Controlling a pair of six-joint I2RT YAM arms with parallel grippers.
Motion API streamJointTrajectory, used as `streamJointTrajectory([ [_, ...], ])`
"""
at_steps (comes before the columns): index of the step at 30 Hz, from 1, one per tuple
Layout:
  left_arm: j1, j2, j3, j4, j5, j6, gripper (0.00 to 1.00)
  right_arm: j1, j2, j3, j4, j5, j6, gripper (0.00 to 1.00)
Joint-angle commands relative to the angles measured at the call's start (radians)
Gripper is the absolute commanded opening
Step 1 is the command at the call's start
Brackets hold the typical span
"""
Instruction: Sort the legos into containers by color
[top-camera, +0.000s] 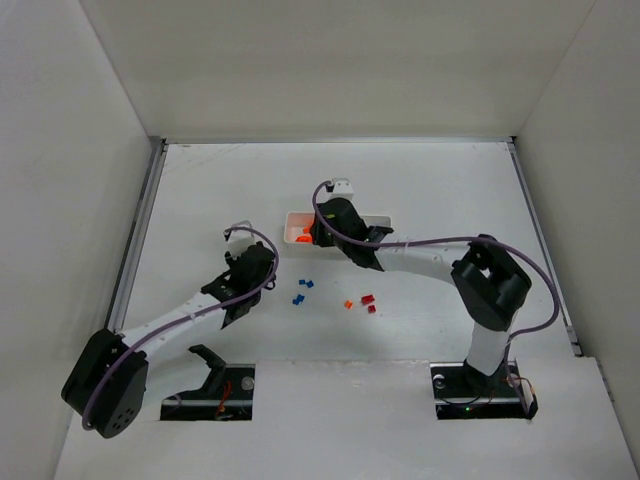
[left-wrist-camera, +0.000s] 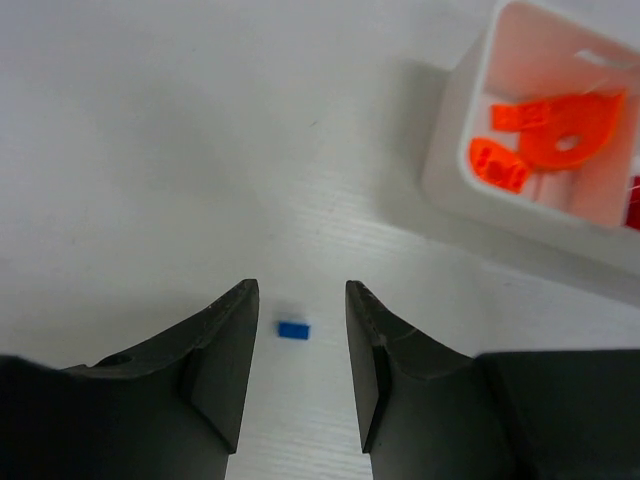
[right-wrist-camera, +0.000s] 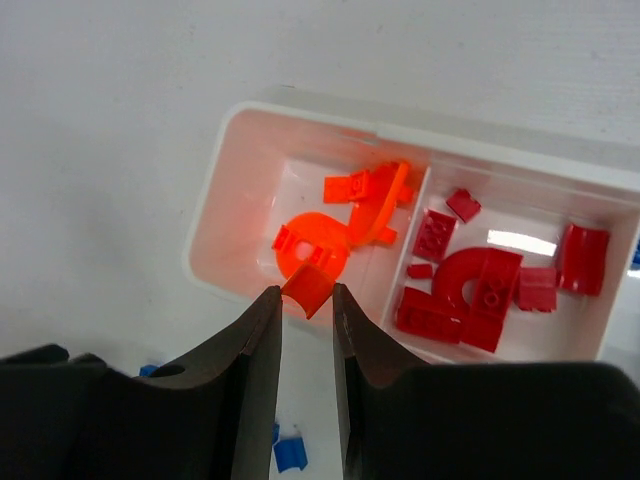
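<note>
The white tray (top-camera: 378, 222) lies at mid-table. In the right wrist view its left compartment (right-wrist-camera: 215, 190) holds orange pieces (right-wrist-camera: 350, 215) and the middle one holds red pieces (right-wrist-camera: 480, 280). My right gripper (right-wrist-camera: 306, 295) is shut on a small orange brick (right-wrist-camera: 308, 288), held above the near rim of the orange compartment; it also shows in the top view (top-camera: 318, 236). My left gripper (left-wrist-camera: 298, 290) is open and hovers over a tiny blue brick (left-wrist-camera: 293, 329) on the table, left of the tray (left-wrist-camera: 450, 140). In the top view the left gripper (top-camera: 266, 260) is left of the loose bricks.
Loose on the table in front of the tray: a few blue bricks (top-camera: 307, 284) (top-camera: 297, 299), an orange brick (top-camera: 348, 304) and two red bricks (top-camera: 367, 299). Blue bricks (right-wrist-camera: 287, 452) also show under the right fingers. White walls enclose the table.
</note>
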Motion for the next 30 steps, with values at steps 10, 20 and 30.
streamJointTrajectory([
  [10,-0.026,0.066,-0.041,-0.037,0.025,-0.058,0.43,-0.005,0.011,0.074,0.036,-0.023,-0.030,0.47],
  [20,-0.032,0.163,-0.021,0.014,0.028,-0.042,0.36,0.053,-0.157,-0.147,0.094,0.000,0.021,0.41],
  [30,-0.021,0.215,0.003,0.020,0.042,-0.025,0.27,0.144,-0.193,-0.275,0.100,0.013,0.070,0.40],
])
